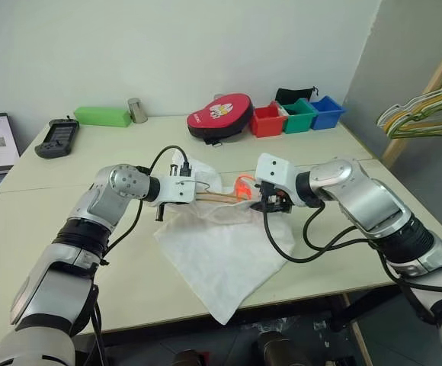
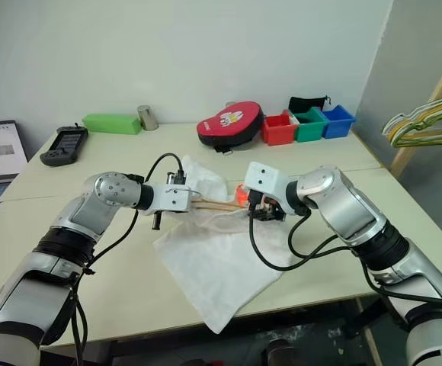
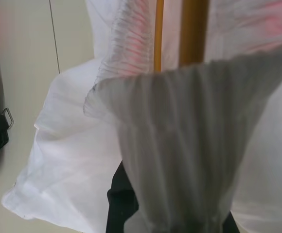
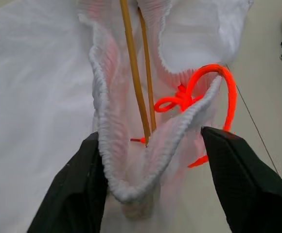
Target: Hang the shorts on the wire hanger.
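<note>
Left hand (image 1: 198, 191): clenched on the ribbed waistband of the shorts (image 1: 221, 255); in the left wrist view the gathered cloth rises from between its black fingers (image 3: 119, 201), with the hanger wire beyond.

Right hand (image 4: 150, 160): released, its two black fingers (image 4: 75, 191) standing wide apart either side of a fold of the elastic waistband. Whether the pads touch the cloth cannot be told.

Shorts: white, thin, soft and wrinkled, with a finely pleated elastic band and an orange-red drawcord (image 4: 199, 94) knotted in a loop. The waist end is lifted between the two hands at the middle of the counter (image 1: 38, 252); the rest lies spread flat on the counter, trailing toward 5 o'clock to the near edge.

Wire hanger (image 4: 136, 73): thin yellow-gold wire, two strands running close together inside the waistband. In the head views its long axis lies nearly level, from the left hand at 9 o'clock to the right hand at 3 o'clock.

Counter: pale, smooth, matt. Far edge at 12 o'clock: red oval case (image 1: 221, 116); red, green and blue bins (image 1: 301, 114).
</note>
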Motion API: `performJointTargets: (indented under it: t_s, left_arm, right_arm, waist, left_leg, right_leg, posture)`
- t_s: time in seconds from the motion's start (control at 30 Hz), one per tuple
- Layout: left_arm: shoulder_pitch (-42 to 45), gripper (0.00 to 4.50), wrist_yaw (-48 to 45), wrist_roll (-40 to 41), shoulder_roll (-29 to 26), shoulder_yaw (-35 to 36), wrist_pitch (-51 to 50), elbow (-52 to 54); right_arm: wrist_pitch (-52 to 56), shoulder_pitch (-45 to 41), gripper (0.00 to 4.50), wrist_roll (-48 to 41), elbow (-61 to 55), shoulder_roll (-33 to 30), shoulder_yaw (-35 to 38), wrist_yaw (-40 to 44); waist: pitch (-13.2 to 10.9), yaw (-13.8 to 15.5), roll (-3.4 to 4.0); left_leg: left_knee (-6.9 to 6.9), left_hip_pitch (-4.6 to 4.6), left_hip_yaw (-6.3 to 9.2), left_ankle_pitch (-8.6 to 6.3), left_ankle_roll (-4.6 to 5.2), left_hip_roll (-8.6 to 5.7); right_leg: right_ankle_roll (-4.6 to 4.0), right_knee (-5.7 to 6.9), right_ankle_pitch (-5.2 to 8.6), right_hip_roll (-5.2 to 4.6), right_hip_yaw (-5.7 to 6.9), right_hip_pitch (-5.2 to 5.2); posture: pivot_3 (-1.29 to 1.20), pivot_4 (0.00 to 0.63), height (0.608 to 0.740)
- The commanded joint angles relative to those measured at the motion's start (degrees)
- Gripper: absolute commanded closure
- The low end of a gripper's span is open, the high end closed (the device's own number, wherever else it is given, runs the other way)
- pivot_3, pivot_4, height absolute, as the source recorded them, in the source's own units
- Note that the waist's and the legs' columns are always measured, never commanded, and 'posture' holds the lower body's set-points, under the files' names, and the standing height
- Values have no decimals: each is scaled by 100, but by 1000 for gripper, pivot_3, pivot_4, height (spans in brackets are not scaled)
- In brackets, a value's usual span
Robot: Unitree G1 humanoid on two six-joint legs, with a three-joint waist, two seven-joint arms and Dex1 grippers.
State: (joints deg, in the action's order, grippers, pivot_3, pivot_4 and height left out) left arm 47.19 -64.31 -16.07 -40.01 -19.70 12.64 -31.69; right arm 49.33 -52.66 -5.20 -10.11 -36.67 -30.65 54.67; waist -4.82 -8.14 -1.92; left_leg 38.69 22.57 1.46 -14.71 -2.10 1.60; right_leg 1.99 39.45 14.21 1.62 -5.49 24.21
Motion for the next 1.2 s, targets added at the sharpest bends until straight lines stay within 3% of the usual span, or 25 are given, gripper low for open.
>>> performJointTargets:
  t_s: [0.03,0.07,0.23,0.47,0.57,0.93,1.03,1.2]
  left_arm:
    - [240,4500,95,107,56,164,-24,222]
    - [245,4500,85,123,69,174,-40,248]
    - [237,4500,17,190,82,204,-128,418]
    - [70,4500,-63,266,-24,273,-343,829]
    - [39,4500,-48,265,-76,296,-424,911]
    - [58,4500,27,208,-143,277,-441,904]
    - [90,4500,49,181,-151,264,-399,851]
    - [179,4500,71,156,-145,246,-338,742]
  right_arm:
    - [-34,-19,530,278,-29,-181,-199,129]
    - [-40,8,328,299,59,-138,-223,106]
    - [-315,43,328,516,640,66,-387,-3]
    - [-1372,-174,328,1194,2361,583,-585,-244]
    - [-1596,-154,747,1306,2545,661,-551,-189]
    - [-1866,-55,3352,1524,2619,720,-414,-35]
    - [-1856,-50,3833,1532,2625,747,-375,-40]
    - [-1856,-33,4181,1587,2710,796,-322,-63]
  waist:
    - [0,0,0]
    - [0,0,0]
    - [0,-18,0]
    - [-2,2,4]
    - [-2,8,3]
    - [-2,19,3]
    - [-2,18,3]
    - [-2,18,3]
  left_leg:
    - [0,0,0,0,0,0]
    - [0,-1,0,0,0,0]
    - [0,-2,-2,0,0,-1]
    - [0,-6,-4,0,0,-2]
    - [-1,-6,-2,0,0,-1]
    - [1,-5,1,0,0,-2]
    - [1,-5,1,0,0,-2]
    - [1,-5,1,0,0,-2]
  right_leg:
    - [0,0,0,0,1,0]
    - [0,0,0,0,0,0]
    - [0,2,0,0,-2,0]
    - [0,4,-1,0,-4,-4]
    - [0,2,0,1,-3,-3]
    - [0,6,0,0,-2,-4]
    - [0,6,-1,0,-2,-4]
    - [-1,6,-1,0,-2,-4]
  posture:
    - [-90,24,740]
    - [-90,25,740]
    - [-83,26,740]
    - [-54,27,740]
    - [-40,27,740]
    - [-32,26,740]
    - [-36,25,740]
    - [-36,25,740]
